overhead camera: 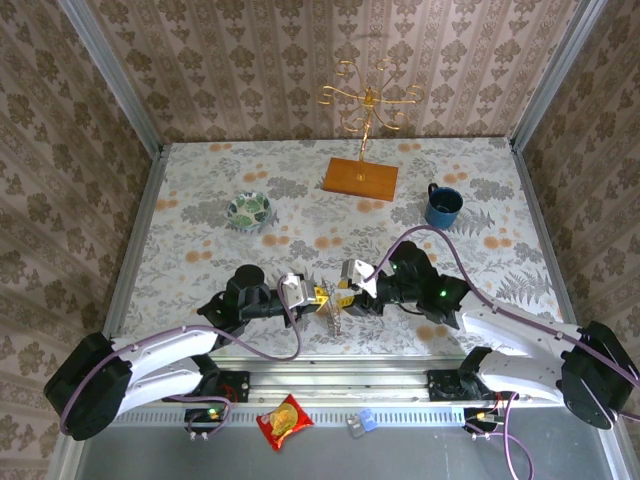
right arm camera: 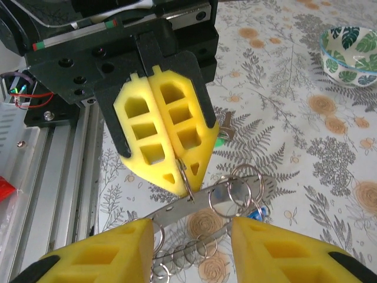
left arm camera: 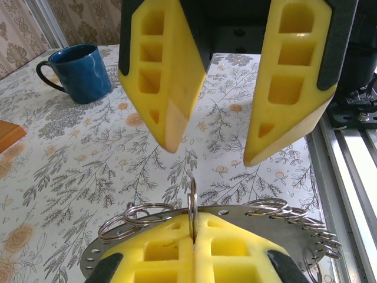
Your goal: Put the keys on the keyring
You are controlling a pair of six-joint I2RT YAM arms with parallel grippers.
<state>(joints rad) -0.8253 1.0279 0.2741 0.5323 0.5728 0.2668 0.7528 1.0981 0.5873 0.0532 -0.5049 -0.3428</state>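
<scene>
Robot lab cell dressed up as a home: damask wallpaper panels [overhead camera: 250,60] on aluminium frame posts [overhead camera: 113,75], floral tablecloth [overhead camera: 200,180], metal rail [overhead camera: 340,388] along near edge.

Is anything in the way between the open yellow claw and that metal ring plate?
Nothing visible. The open right gripper faces the keyring across a bare gap; the left gripper, shut on one of its loops, holds it from the far side.
</scene>
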